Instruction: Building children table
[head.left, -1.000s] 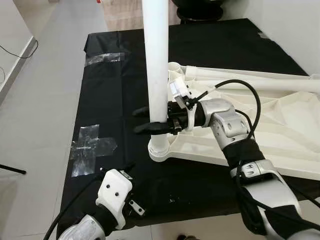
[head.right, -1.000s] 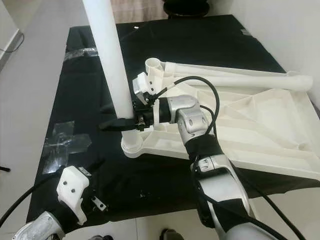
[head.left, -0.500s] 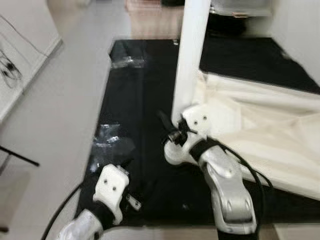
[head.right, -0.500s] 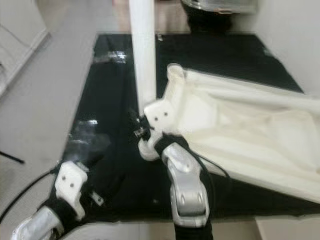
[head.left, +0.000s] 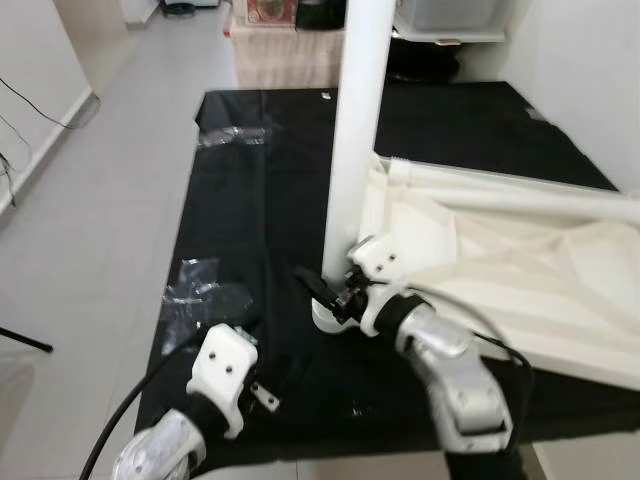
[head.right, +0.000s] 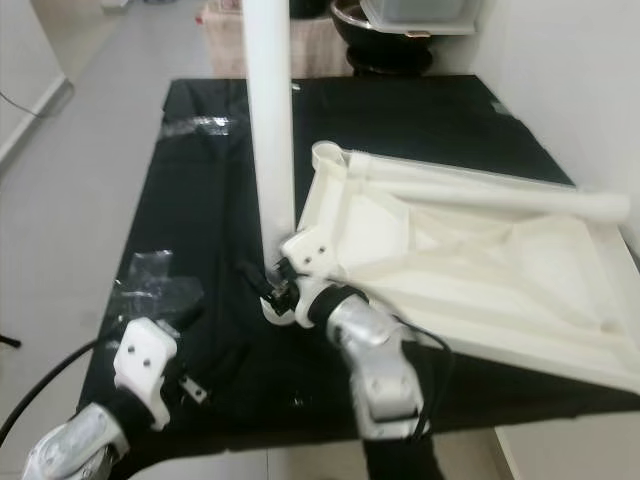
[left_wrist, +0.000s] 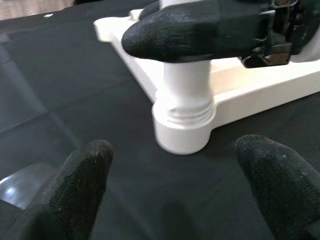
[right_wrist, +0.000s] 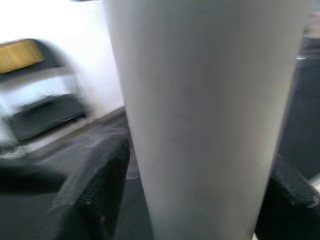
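A white table leg (head.left: 355, 130) stands upright in the corner socket (left_wrist: 184, 131) of the white upturned table (head.right: 470, 255), which lies on the black cloth (head.left: 260, 210) over the tabletop. The right gripper (head.left: 325, 290) has its jaws open around the leg just above the socket; a second ago it reached the leg from the side, with its arm lying across the upturned table, and now the arm comes from the near edge. The left gripper (left_wrist: 180, 187) hovers near the socket, jaws spread apart and holding nothing, as before. A second leg (head.right: 480, 190) lies along the far side of the upturned table. Clear tape (head.left: 195, 290) sticks to the cloth beside the socket.
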